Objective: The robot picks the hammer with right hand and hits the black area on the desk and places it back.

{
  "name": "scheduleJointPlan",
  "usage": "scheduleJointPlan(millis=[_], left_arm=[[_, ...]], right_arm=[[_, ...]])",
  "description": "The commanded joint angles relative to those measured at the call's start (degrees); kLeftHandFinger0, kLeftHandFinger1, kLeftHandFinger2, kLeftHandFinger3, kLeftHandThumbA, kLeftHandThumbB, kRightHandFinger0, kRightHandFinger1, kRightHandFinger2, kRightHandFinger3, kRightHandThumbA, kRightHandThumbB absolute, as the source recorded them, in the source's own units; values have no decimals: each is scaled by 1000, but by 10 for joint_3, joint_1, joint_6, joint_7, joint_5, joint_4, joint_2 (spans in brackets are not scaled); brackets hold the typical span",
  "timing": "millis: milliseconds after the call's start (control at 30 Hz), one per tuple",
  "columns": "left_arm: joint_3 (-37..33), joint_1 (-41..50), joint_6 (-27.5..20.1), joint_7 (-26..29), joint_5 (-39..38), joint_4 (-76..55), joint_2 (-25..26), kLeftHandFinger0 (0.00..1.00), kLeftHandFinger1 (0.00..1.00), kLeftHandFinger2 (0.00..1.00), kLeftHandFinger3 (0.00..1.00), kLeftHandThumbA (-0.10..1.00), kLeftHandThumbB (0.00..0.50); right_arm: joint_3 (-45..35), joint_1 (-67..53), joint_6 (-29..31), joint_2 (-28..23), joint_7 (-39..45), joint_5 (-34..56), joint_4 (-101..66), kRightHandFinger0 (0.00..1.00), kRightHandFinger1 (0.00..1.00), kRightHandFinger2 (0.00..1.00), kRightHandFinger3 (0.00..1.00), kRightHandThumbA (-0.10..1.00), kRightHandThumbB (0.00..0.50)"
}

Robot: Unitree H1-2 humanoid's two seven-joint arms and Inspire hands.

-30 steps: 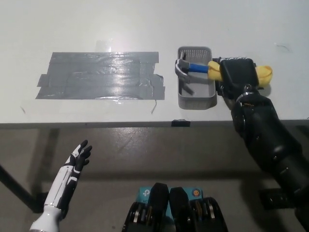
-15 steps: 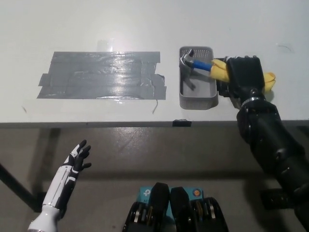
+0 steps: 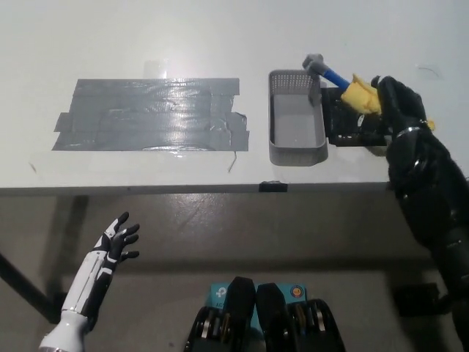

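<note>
My black right hand [image 3: 392, 103] is shut on the yellow grip of the hammer [image 3: 338, 79], at the right of the desk. The hammer's blue shaft and grey head stick out to the upper left, raised above the far right rim of the grey tray [image 3: 297, 150]. The tray holds nothing. The black area [image 3: 150, 115], a patch of dark tape strips, lies on the white desk left of the tray. My white left hand [image 3: 117, 242] hangs open below the desk edge at the lower left.
The white desk [image 3: 220, 37] fills the upper half; its front edge runs across at mid-height. A dark flat piece [image 3: 352, 130] lies on the desk just right of the tray, under my right hand. Floor shows below the desk.
My right hand has lifted the hammer out of the tray and carried it up and to the right. The left hand has barely moved.
</note>
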State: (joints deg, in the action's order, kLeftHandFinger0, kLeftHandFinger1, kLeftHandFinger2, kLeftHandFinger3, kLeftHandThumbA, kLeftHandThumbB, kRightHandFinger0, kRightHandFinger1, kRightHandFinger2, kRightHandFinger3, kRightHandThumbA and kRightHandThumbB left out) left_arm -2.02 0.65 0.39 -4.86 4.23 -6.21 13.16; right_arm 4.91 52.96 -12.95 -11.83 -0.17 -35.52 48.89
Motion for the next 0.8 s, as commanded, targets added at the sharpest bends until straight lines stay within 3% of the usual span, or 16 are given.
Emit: scheduleJointPlan(millis=[0,100,133,233,333,400,500,533,567,600,700,733,767], left_arm=[[6,-21,-20,-7,7,-21,17,812,878,880,1000,1000,60],[7,-24,-23,-8,2,-20,15,793,860,866,1000,1000,50],[7,-25,-26,-7,5,-19,16,784,853,860,1000,1000,43],[8,-25,-26,-7,6,-21,19,770,836,846,1000,1000,42],[5,-30,-25,-9,7,-19,19,761,827,837,1000,1000,40],[5,-30,-28,-9,7,-16,20,754,818,827,1000,1000,42],[4,-28,-30,-9,10,-16,20,743,807,815,1000,1000,30],[3,-28,-32,-9,11,-15,20,731,798,806,1000,1000,33],[2,-27,-31,-8,12,-15,19,728,797,805,1000,1000,37],[2,-27,-30,-8,12,-17,20,724,794,802,1000,1000,33],[4,-29,-25,-9,7,-20,19,726,787,792,1000,1000,38],[5,-30,-30,-8,8,-18,21,713,775,783,1000,1000,31],[5,-29,-30,-8,8,-20,21,710,773,781,1000,1000,30]], right_arm=[[-83,175,-89,-57,258,211,-37,0,438,833,964,-100,197],[-66,184,-89,-77,295,198,-21,0,429,830,903,-100,193],[-62,189,-97,-83,303,194,-14,0,405,811,821,-100,194],[-47,198,-101,-106,342,192,-9,0,373,809,774,-100,150],[-67,216,-119,-121,358,217,11,0,303,714,909,-100,158],[-76,220,-119,-127,363,231,16,0,284,701,920,-100,152],[-74,215,-100,-144,374,232,-4,0,349,751,646,-100,150],[-82,213,-100,-148,379,242,-9,0,392,788,501,-100,146],[-86,213,-100,-150,383,248,-7,0,409,792,455,-100,120],[-90,213,-100,-153,389,256,-7,1,449,786,472,-100,96],[-85,216,-101,-163,400,256,-10,61,494,813,794,-100,83],[-79,223,-111,-169,408,251,-2,64,482,808,860,-100,73],[-75,225,-111,-170,411,252,3,48,476,804,809,-100,69]])
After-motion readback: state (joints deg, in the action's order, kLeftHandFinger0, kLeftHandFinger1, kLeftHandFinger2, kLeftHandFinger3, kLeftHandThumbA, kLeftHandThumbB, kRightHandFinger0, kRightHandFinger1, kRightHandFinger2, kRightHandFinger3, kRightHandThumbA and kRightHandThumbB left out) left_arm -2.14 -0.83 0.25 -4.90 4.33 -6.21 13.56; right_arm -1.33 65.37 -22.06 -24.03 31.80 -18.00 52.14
